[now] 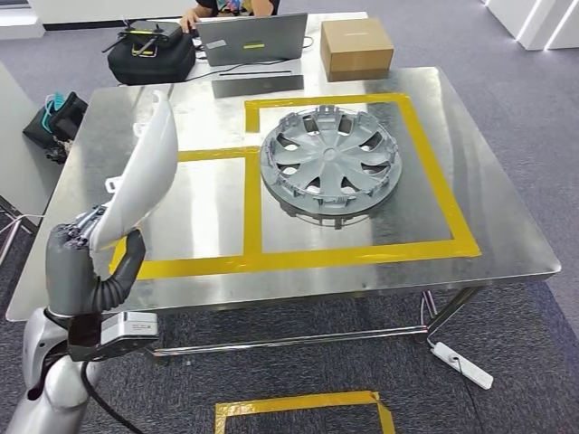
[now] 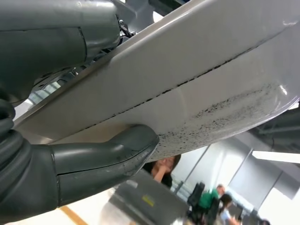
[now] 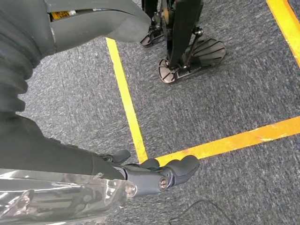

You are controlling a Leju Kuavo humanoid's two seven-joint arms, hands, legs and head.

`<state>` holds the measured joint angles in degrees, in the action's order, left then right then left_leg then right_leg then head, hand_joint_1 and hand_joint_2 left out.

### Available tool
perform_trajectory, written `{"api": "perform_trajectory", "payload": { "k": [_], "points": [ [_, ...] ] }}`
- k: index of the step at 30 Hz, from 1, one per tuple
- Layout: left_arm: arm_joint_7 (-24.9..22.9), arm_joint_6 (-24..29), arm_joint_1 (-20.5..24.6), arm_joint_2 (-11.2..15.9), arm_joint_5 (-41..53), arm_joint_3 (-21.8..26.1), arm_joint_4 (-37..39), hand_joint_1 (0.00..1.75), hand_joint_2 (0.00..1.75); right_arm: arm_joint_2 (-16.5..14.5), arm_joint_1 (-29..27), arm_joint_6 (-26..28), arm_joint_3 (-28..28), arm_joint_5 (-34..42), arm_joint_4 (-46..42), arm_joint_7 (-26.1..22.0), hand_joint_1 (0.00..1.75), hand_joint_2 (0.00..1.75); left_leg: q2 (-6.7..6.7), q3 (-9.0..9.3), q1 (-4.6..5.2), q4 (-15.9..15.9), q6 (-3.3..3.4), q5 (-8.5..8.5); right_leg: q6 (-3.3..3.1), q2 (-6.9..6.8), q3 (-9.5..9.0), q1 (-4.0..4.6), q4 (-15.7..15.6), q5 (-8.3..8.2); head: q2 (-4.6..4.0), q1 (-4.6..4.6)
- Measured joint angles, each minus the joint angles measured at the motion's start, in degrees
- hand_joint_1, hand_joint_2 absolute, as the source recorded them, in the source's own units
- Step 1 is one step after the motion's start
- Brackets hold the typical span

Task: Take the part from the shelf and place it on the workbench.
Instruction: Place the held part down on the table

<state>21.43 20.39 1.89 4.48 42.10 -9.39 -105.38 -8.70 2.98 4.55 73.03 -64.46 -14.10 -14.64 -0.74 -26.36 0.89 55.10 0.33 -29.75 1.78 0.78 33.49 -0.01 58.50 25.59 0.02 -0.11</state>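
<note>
A long, curved white part (image 1: 147, 167) stands tilted over the left end of the steel workbench (image 1: 204, 203), above the left yellow-taped square. My left hand (image 1: 89, 244) grips its lower end. In the left wrist view the thumb (image 2: 106, 159) presses under the white part (image 2: 198, 79), whose pale surface is speckled with black. My right hand (image 3: 116, 173) hangs above grey carpet, its fingers (image 3: 169, 171) apart and nothing in them.
A grey wheel cover (image 1: 330, 159) lies in the right taped square. A cardboard box (image 1: 355, 47), a laptop (image 1: 252, 38) and a black bag (image 1: 150, 50) sit at the back, where a person (image 1: 204, 11) is. A power strip (image 1: 463, 364) lies on the floor.
</note>
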Motion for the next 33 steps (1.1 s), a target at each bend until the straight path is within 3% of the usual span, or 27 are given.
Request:
{"api": "perform_trajectory", "payload": {
  "k": [6, 10, 22, 33],
  "points": [
    [-6.1, -12.1, 8.2, 0.4, -0.9, -3.7, 9.1, 1.75, 1.75, 0.0, 0.3, -0.7, -0.5, -1.0, 0.0, -0.6, 0.00, 1.75, -0.04, -0.01, 0.03, 0.0, 0.07, 0.05, 0.07, -0.05, -0.05, -0.04, -0.1, -0.08, 0.00, 0.00],
    [-10.8, -15.6, 14.2, -1.1, -1.4, -5.0, 18.5, 1.75, 1.75, 0.0, 0.4, -0.9, -1.1, -1.9, 0.0, -0.6, 0.00, 1.75, -0.03, -0.01, 0.06, 0.0, 0.15, 0.12, 0.15, -0.02, -0.05, -0.06, -0.1, -0.18, 0.00, 0.00],
    [-25.5, -14.2, 29.3, -4.3, 20.8, -11.6, 48.5, 1.75, 1.75, 0.1, 1.0, -2.0, -3.7, -4.9, 0.0, 0.6, 0.00, 1.75, 0.00, -0.04, 0.06, 0.0, 0.17, 0.16, 0.18, 0.02, -0.04, -0.06, -0.1, -0.24, 0.00, 0.00],
    [-32.7, -9.4, 32.6, -5.1, 34.1, -13.2, 63.3, 1.75, 1.75, 0.1, 1.0, -2.0, -4.8, -5.3, 0.1, 1.4, 0.00, 1.75, 0.00, -0.07, 0.06, 0.0, 0.18, 0.16, 0.18, 0.01, -0.04, -0.06, -0.2, -0.24, 0.00, 0.00]
  ]
}}
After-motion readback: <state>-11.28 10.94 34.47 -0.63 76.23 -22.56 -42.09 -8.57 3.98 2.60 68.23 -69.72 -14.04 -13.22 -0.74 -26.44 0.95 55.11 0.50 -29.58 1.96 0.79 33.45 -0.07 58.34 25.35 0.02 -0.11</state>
